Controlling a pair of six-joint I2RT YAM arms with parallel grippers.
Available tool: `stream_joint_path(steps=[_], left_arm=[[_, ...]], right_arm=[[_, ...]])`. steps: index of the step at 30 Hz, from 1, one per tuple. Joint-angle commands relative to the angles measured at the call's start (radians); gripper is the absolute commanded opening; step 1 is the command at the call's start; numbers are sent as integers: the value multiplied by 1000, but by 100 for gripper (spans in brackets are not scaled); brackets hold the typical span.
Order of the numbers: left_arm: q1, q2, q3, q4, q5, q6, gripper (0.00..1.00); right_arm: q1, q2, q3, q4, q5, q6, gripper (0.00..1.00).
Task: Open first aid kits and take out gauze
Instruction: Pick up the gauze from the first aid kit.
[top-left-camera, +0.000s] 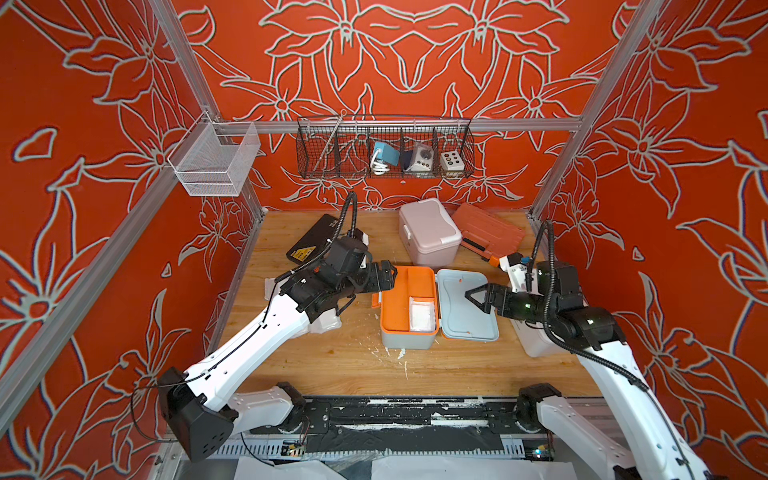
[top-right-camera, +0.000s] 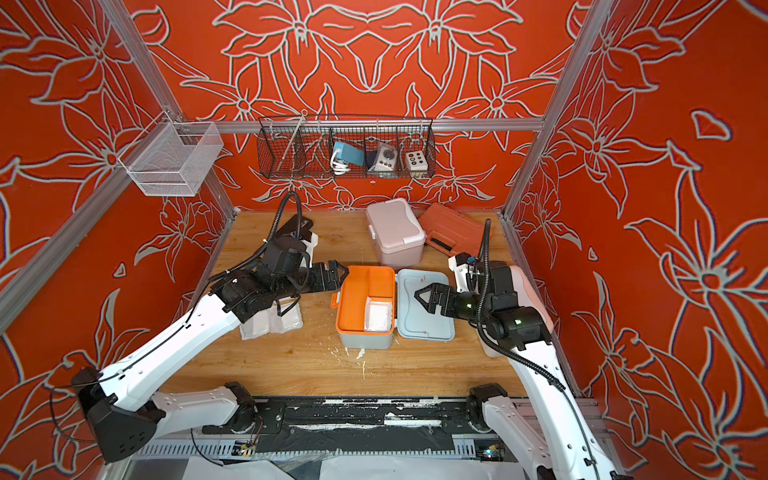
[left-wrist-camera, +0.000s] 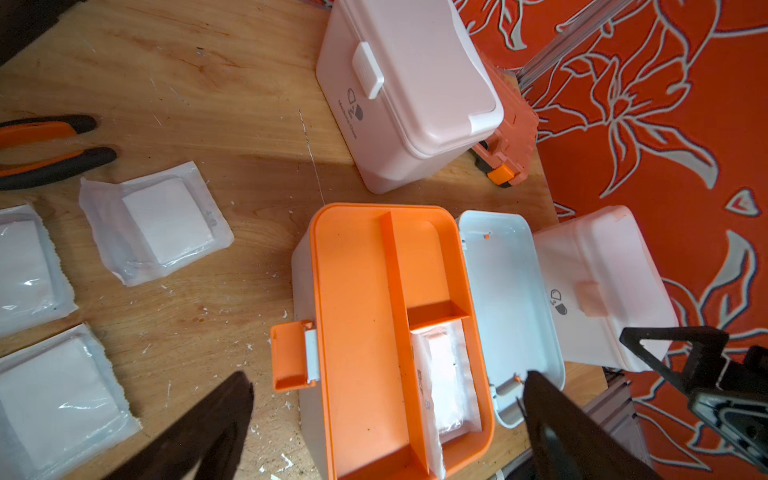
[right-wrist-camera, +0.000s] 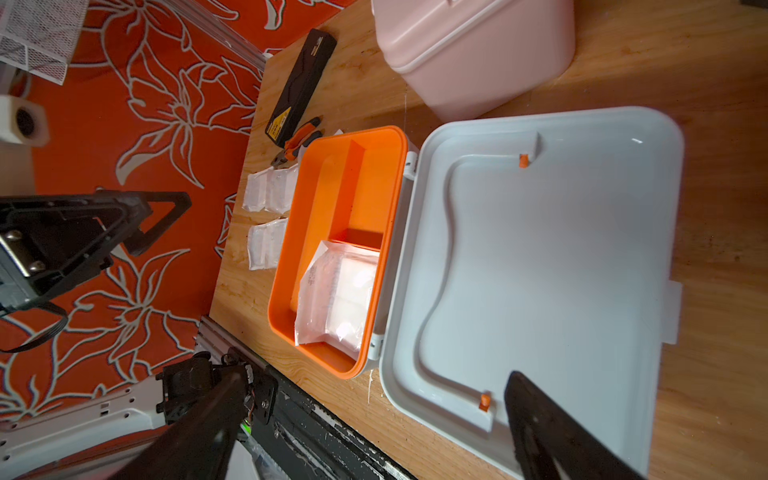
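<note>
Progress in both top views: the blue-grey kit (top-left-camera: 399, 340) lies open at mid-table with one gauze pack (top-left-camera: 423, 319) in its orange tray, and the pink kit (top-left-camera: 430, 232) is closed. Left gripper (top-left-camera: 392, 277) and right gripper (top-left-camera: 473, 301) hover wide and empty. The left wrist view shows three pads (left-wrist-camera: 166, 220) out on the table beside pliers (left-wrist-camera: 50, 149), and the white kit (left-wrist-camera: 602, 282) is shut. In the right wrist view, nothing covers the pack; the lid (right-wrist-camera: 540, 270) lies flat.
</note>
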Motion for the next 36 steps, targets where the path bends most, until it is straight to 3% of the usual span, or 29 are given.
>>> stream_joint_path(steps=[1,5,10,15,20,25,31,36], left_arm=[[-36,36,43,-65,-53,24,98],[-86,78,76,-109,-75,35,94],[-143,142,123,-154,-125,26,77],[-220,218,157,-188,-149,5,62],[-265,278,147,-179,-141,-17,58],[-264,319,131,-149,-127,-24,52],[-264,362,135,-143,-118,-20,37],[-264,382,127,-133,-106,-20,33]], right_arm=[[55,12,17,16,-2,25,98],[106,30,52,-64,93,-42,98],[105,40,36,-119,226,-68,98],[105,22,-26,-85,283,13,98],[101,17,-47,-111,386,72,98],[91,57,-28,-126,360,69,98],[88,40,-23,-121,392,67,98],[82,49,-19,-125,391,58,98]])
